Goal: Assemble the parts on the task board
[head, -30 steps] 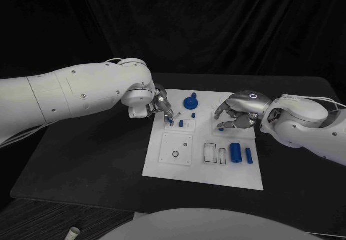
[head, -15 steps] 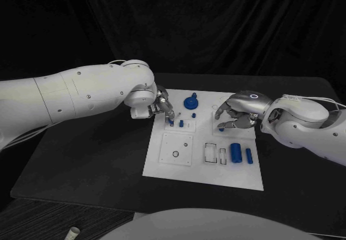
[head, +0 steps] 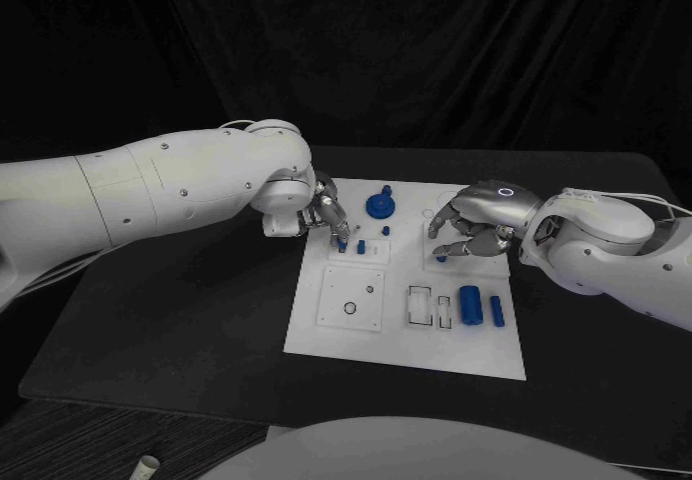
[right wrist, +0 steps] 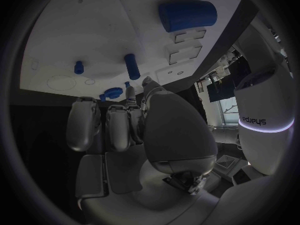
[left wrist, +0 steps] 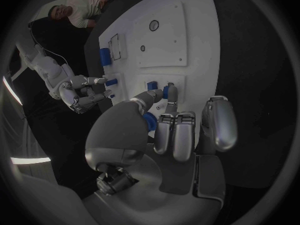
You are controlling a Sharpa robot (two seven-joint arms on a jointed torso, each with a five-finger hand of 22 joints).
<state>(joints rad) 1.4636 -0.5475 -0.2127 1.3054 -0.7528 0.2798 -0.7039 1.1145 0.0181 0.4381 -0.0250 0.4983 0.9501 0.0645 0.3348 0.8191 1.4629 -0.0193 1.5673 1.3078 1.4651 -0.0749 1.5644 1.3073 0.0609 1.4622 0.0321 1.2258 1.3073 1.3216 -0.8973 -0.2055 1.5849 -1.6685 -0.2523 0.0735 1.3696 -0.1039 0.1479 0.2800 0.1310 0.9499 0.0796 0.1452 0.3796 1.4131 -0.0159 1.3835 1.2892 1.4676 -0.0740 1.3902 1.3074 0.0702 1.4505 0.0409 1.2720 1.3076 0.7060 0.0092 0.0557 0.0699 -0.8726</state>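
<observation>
Over the task board (head: 404, 340) both my hands are working: my left hand (head: 320, 215) pinches a small blue peg (left wrist: 166, 91) at its fingertips above the upper left plate, and my right hand (head: 469, 232) hovers empty near a blue part (right wrist: 113, 92) at the upper right. I judge each needs holding upright, squared over its hole, then eased down without forcing.

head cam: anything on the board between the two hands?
Yes. Between the left hand and right hand, the head view shows small blue pegs standing on the board, with the blue knob farther back.
</observation>
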